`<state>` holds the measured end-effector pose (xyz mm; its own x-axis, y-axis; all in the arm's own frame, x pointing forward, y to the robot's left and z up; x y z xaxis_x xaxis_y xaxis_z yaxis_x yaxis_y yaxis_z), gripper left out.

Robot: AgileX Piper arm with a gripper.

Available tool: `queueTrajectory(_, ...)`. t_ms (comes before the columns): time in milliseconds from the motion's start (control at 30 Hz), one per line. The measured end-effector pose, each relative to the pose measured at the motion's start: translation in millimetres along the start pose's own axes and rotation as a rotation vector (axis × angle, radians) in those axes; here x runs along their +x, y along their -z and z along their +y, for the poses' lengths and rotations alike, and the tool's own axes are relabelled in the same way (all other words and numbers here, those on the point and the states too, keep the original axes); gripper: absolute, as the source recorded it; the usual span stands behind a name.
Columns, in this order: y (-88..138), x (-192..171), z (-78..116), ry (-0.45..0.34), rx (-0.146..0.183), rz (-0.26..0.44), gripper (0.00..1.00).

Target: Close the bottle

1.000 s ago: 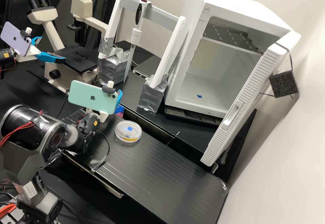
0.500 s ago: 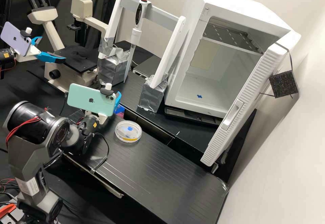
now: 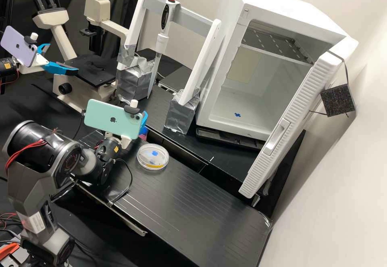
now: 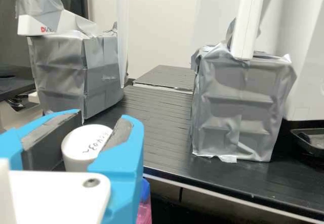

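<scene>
Gripper [image 4: 103, 122] pinching a white cap [image 4: 81, 152], the screwing-on step apparently in hand
The blue fingers are closing narrowly round the cap's sides, while a pink and blue thing, probably the bottle [image 4: 144, 208], is showing just beside them, near the clear dish [image 3: 152, 157] in the high view; whether the cap is meeting the neck, I cannot tell, so the next move is calling for level seating, then a gentle turn

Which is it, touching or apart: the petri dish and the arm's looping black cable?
Apart. The high view shows a strip of dark bench between the petri dish and the cable.
</scene>
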<state>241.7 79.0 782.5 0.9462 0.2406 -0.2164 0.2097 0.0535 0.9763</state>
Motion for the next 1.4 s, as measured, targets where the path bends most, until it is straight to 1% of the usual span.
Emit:
queueTrajectory(67,1,1,0.8,0.002,0.014,0.000,0.00)
queueTrajectory(133,2,3,1.4,0.005,0.017,0.003,0.00)
queueTrajectory(200,2,5,1.3,0.011,0.013,0.009,0.00)
queueTrajectory(233,2,7,1.8,0.010,0.022,0.012,0.00)
queueTrajectory(367,2,11,1.5,0.014,0.029,0.012,0.00)
queueTrajectory(533,-3,12,-2.3,0.036,0.039,-0.015,0.00)
queueTrajectory(867,-4,13,-3.2,0.039,0.042,-0.016,0.00)
queueTrajectory(900,-4,13,-3.2,0.039,0.044,-0.016,1.00)
queueTrajectory(1067,-4,12,-3.7,0.041,0.045,-0.018,1.00)
queueTrajectory(1167,-4,11,-4.2,0.043,0.030,-0.019,1.00)
queueTrajectory(1300,-3,5,-3.4,0.044,0.028,-0.023,1.00)
queueTrajectory(1367,-1,3,-2.1,0.040,0.024,-0.014,1.00)
queueTrajectory(1400,1,1,-1.3,0.041,0.017,-0.005,1.00)
